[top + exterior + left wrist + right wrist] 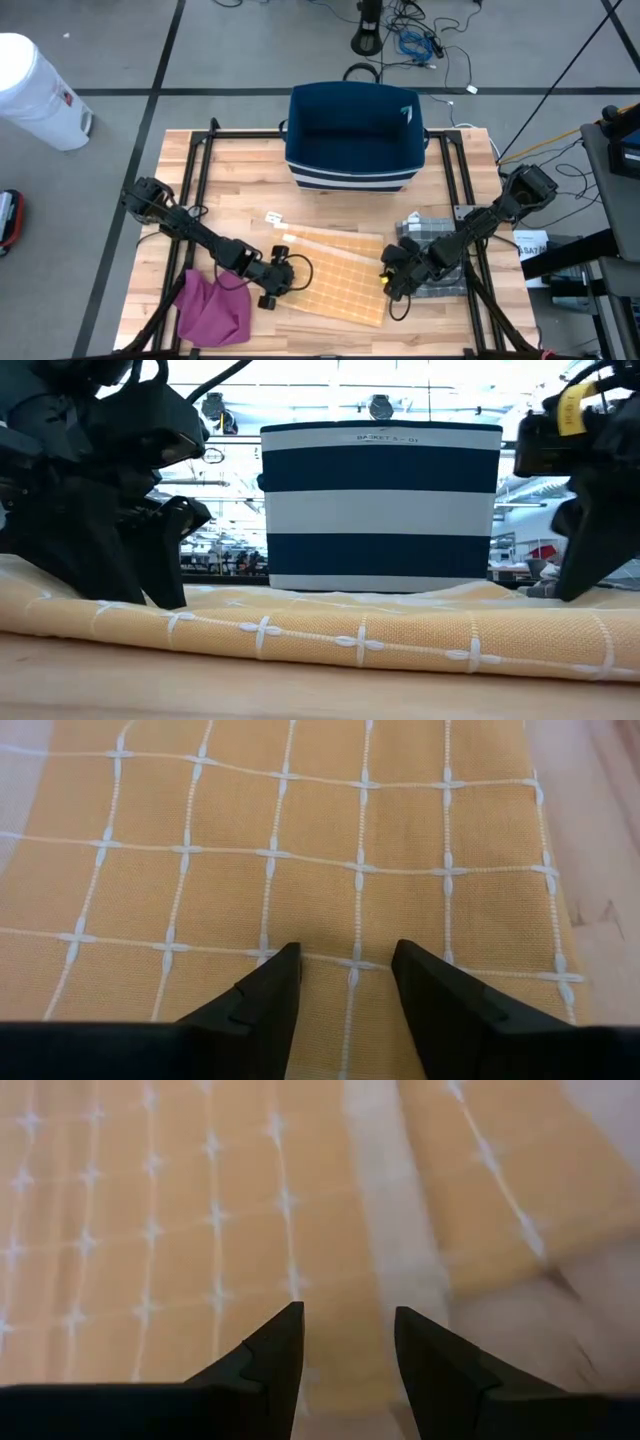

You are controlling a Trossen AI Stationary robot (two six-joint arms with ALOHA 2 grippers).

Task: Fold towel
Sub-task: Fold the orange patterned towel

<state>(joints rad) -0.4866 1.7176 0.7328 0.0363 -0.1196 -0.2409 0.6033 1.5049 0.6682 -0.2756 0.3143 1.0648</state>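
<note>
An orange towel with a white grid lies flat on the wooden table, between the two arms. In the low view its near edge forms a rounded ridge. My left gripper stands open over the towel's left end, and its wrist view shows the fingers spread above the weave. My right gripper stands open over the towel's right end, where an edge of the cloth runs beside a pale strip. My left gripper points down at the towel's left end, fingers open. The towel's ridge in the low view hides the fingertips, so I cannot tell whether they touch the cloth. My right gripper points down at the towel's right end in the same way. Whether it touches cannot be told.
A navy and white striped basket stands at the table's far side, behind the towel. A crumpled purple cloth lies at the near left corner. Grey folded cloths sit under the right arm. White labels lie on the wood.
</note>
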